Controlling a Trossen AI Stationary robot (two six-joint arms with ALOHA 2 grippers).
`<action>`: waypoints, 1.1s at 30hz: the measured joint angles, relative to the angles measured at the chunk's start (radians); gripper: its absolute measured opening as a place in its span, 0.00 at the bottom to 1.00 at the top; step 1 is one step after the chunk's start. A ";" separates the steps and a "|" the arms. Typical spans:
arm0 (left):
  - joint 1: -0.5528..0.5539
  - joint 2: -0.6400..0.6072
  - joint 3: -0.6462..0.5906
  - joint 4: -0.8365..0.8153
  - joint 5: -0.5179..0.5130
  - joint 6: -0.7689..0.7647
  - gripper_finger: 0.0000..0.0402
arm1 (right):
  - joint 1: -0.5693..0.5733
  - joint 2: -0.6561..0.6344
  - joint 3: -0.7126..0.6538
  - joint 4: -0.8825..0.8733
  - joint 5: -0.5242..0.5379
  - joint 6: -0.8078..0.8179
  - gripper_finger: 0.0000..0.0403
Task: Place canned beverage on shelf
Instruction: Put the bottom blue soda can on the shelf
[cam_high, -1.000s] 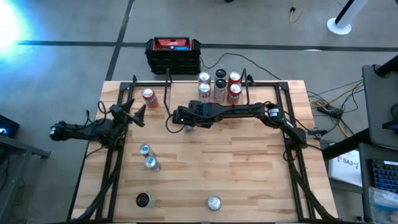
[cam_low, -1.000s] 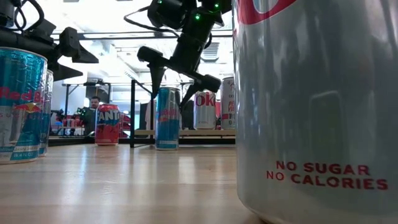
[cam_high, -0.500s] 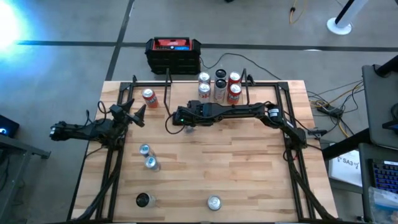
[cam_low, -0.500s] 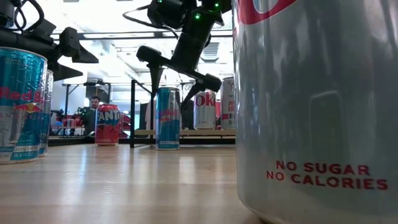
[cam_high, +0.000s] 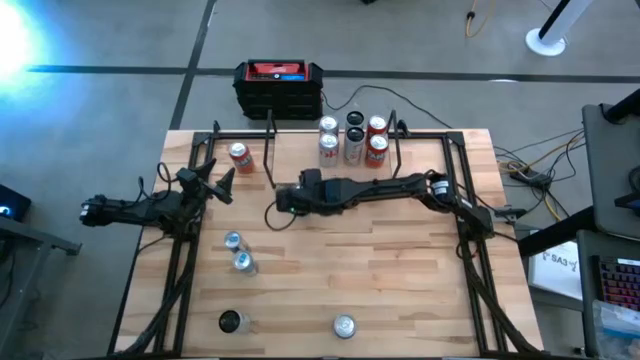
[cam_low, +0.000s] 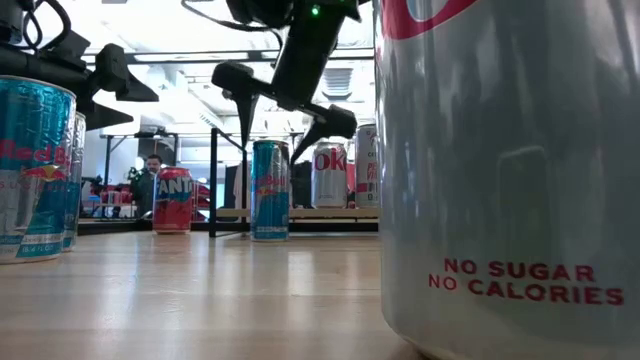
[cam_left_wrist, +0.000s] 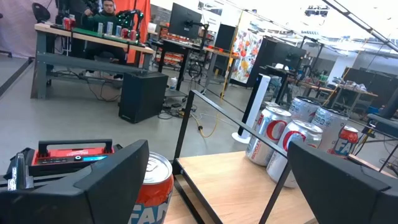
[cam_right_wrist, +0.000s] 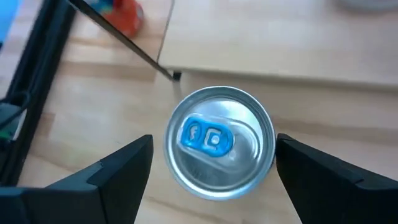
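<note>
A blue-and-silver can stands upright on the wooden table, just in front of the shelf. The shelf is a low light wood board with thin black posts, and several cans stand on it. My right gripper hovers open just above the blue can, pointing down. In the right wrist view one finger stands on each side of the can's top without touching it. In the high view the gripper hides the can. My left gripper waits open at the table's left, near an orange can.
Two blue cans stand at the middle left. A dark can and a silver can stand near the front edge. An orange can stands at the far left. A black box with a red top sits beyond the far edge.
My right gripper has risen a little above the blue can and shifted slightly toward the table's near edge, staying open. The can has stayed where it was.
</note>
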 joint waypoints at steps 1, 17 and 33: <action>0.000 0.000 0.000 0.000 0.000 0.000 0.92 | 0.014 0.000 0.000 0.000 0.043 0.000 0.79; 0.000 0.000 0.000 0.000 0.000 0.000 0.92 | 0.142 0.097 -0.006 0.001 0.424 -0.004 0.79; 0.000 0.000 0.000 -0.001 0.000 0.000 0.92 | 0.155 0.225 0.066 0.001 0.623 -0.033 0.79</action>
